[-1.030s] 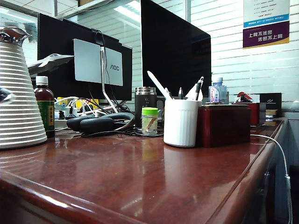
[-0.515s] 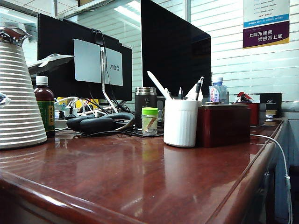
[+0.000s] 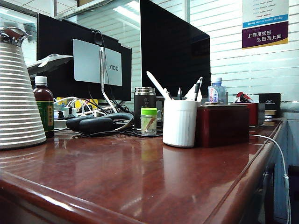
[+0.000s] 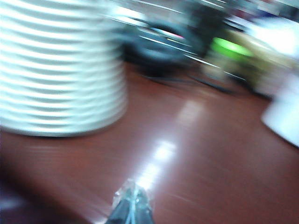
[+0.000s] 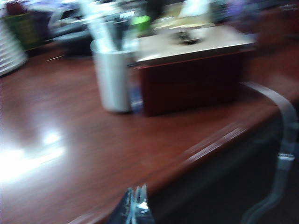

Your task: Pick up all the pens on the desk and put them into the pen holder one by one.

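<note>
Pens (image 3: 158,85) stand in the pen holder (image 3: 179,123) near the desk's (image 3: 140,177) far edge, beside a dark red box (image 3: 222,125) — none seen lying loose. Left gripper (image 4: 131,211) and right gripper (image 5: 134,208) both clenched, empty, low over the desk's near edge — judgement: task looks done, so keep arms clear of the holder.

— How is the left gripper (image 4: 132,205) seen?
— Only its fingertips are shown, at the edge of the blurred left wrist view; the jaws are pressed together and nothing is held between them.

— And the right gripper (image 5: 135,205)?
— The same is seen in the right wrist view: two tips brought together, nothing gripped, the picture smeared.

— Are the arms shown in the exterior view?
— Neither arm nor gripper is caught there.
</note>
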`<state>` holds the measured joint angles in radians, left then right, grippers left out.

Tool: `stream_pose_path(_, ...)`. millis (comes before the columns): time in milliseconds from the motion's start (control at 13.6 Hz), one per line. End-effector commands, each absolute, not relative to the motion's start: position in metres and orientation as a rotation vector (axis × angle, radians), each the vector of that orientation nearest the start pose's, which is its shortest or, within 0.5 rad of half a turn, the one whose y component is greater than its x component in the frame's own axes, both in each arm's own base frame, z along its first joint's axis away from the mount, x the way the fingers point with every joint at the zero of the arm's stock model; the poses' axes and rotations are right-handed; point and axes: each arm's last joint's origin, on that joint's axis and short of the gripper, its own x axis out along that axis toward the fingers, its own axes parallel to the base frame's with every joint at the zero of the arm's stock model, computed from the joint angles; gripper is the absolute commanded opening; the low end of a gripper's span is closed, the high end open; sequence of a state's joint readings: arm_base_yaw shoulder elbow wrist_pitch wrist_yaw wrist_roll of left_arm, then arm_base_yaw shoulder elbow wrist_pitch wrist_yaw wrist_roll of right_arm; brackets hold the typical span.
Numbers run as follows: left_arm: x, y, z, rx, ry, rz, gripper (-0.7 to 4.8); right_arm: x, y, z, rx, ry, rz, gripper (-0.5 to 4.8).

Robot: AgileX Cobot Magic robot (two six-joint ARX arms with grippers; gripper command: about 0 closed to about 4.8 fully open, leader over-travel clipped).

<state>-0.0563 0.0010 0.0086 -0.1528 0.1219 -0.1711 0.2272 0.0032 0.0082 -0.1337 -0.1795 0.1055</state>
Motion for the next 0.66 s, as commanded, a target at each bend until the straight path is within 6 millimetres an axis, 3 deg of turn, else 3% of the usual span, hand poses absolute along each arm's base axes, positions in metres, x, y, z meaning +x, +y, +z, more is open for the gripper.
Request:
stream_pose_path(74,0.0961,-0.0024,0.1501,-0.175,0.165,-0.071,-0.05,0.0949,0.0183,0.1537,0.105,0.130,0.310,-0.06)
stream_pose_path(662,0.0961,-0.0026,0.1501,-0.175,0.165,-0.077,-0.05,0.0961,0.0106,0.1537,0.111,0.126,0.231,-0.06)
